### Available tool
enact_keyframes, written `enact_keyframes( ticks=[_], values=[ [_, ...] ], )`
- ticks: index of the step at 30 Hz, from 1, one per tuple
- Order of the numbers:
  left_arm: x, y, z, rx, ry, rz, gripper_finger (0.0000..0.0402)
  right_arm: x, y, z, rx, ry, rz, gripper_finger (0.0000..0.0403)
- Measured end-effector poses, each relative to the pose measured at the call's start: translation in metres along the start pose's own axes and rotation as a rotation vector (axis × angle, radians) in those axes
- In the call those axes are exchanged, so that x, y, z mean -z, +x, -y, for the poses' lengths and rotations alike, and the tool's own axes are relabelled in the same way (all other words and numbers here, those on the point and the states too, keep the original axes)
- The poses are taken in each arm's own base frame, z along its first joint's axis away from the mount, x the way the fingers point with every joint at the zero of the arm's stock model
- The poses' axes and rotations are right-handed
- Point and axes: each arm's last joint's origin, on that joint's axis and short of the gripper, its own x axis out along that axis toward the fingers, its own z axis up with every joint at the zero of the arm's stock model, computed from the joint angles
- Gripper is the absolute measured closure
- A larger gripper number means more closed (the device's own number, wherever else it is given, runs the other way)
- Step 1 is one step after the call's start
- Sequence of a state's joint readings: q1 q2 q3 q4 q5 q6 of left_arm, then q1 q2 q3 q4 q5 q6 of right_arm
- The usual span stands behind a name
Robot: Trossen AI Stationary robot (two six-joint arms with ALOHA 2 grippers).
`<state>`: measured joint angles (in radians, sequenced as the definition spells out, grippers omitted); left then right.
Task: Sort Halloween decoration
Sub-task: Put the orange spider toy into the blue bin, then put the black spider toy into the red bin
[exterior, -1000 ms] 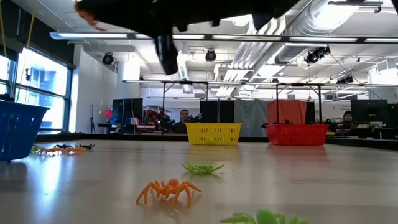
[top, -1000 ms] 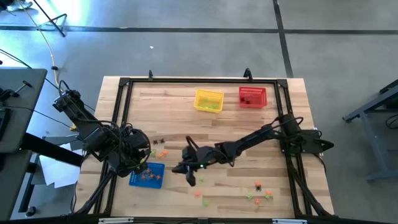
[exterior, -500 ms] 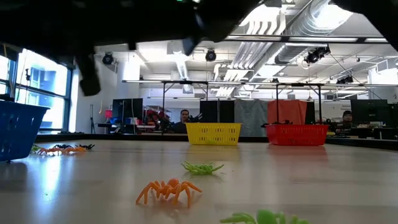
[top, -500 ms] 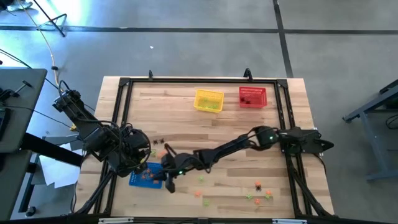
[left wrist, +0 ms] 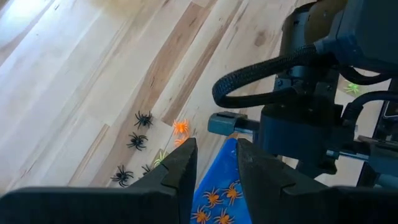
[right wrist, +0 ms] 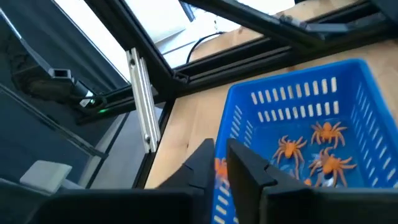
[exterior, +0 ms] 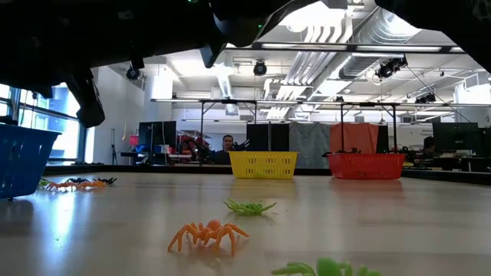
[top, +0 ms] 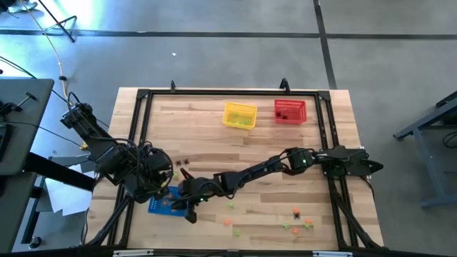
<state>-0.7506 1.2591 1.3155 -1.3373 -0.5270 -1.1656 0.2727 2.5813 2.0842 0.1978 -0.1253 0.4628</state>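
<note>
Over the blue basket: right gripper (right wrist: 221, 169) sits at the rim, fingers nearly together with an orange spider (right wrist: 220, 167) pinched between them.
Blue basket (top: 168, 200): near the desk's left front; several orange spiders (right wrist: 309, 148) already lie inside.
Loose decoration: black spiders (left wrist: 135, 140) and an orange one (left wrist: 181, 127) just beyond the basket; more orange and green pieces (top: 296, 220) toward the right front, well apart from it.
Other baskets: yellow basket (top: 240, 115) and red basket (top: 290, 111) at the far edge.
Left gripper (left wrist: 213, 165): waits beside the blue basket, fingers a narrow gap apart, holding nothing.
Step in hand: judged as the drop of an orange piece into the blue basket.
Next move calls for: spreading the fingers while fully over the basket's inside, not over its wall, so the spider cannot fall outside.
Right wrist view only: the pinched spider.
Low view only: an orange spider (exterior: 207, 232) and a green spider (exterior: 249, 206) in profile on the desk (exterior: 399, 222).
High view only: the right arm's long reach across.
</note>
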Motion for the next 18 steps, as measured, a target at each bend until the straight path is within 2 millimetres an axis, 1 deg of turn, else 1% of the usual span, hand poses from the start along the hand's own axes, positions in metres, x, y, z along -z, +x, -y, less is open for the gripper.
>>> enact_keyframes(
  ticks=[5,8,11,14,16,18],
  values=[
    [0.000,0.000,0.000,0.004,0.000,-0.010,0.0302,-0.002,-0.001,0.005,0.007,0.003,-0.003,0.0305],
    [0.001,0.000,0.000,0.008,0.000,-0.020,0.0302,-0.007,-0.003,0.009,0.021,0.001,-0.005,0.0281],
    [0.001,0.000,0.000,0.009,0.002,-0.022,0.0302,-0.015,-0.008,0.011,0.035,-0.032,-0.012,0.0271],
    [0.001,0.000,0.000,0.010,0.004,-0.023,0.0302,-0.020,-0.014,0.012,0.064,-0.057,-0.061,0.0270],
    [0.001,0.000,0.000,0.010,0.004,-0.025,0.0302,-0.023,-0.021,0.013,0.097,-0.069,-0.129,0.0270],
    [0.002,0.001,0.000,0.011,0.004,-0.024,0.0302,-0.030,-0.032,0.009,0.127,-0.089,-0.202,0.0270]
  ],
)
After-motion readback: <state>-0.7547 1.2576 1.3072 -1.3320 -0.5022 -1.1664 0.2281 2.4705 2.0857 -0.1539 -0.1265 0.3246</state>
